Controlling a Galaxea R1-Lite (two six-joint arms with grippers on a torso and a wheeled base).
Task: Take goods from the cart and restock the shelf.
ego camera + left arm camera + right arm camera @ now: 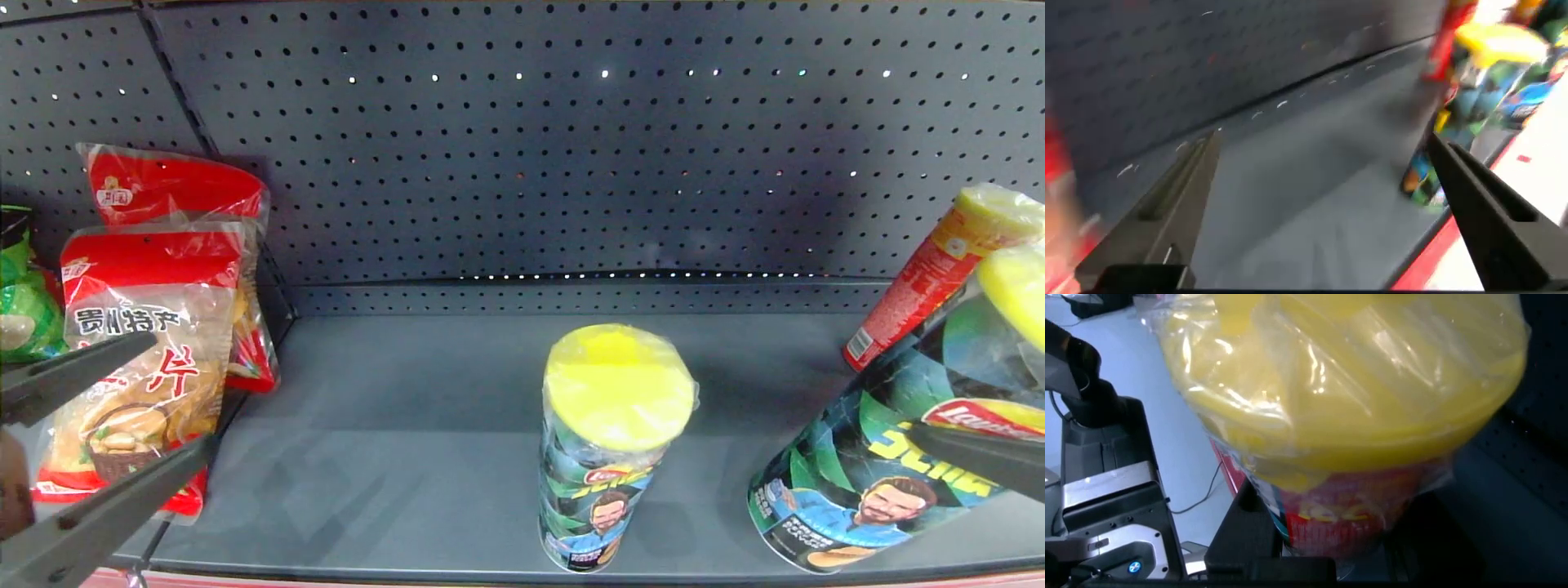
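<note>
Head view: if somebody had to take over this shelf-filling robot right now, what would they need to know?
Left hand: open, empty, in front of the red-topped clear snack bags at the shelf's left end.
Right hand: shut on a tilted green cardboard chip tube with a yellow lid at the shelf's right end; a red tube leans alongside it.
Done: one matching green tube stands upright on the dark grey metal shelf.
Left: probably stand the held tube upright, release, fetch more.
</note>
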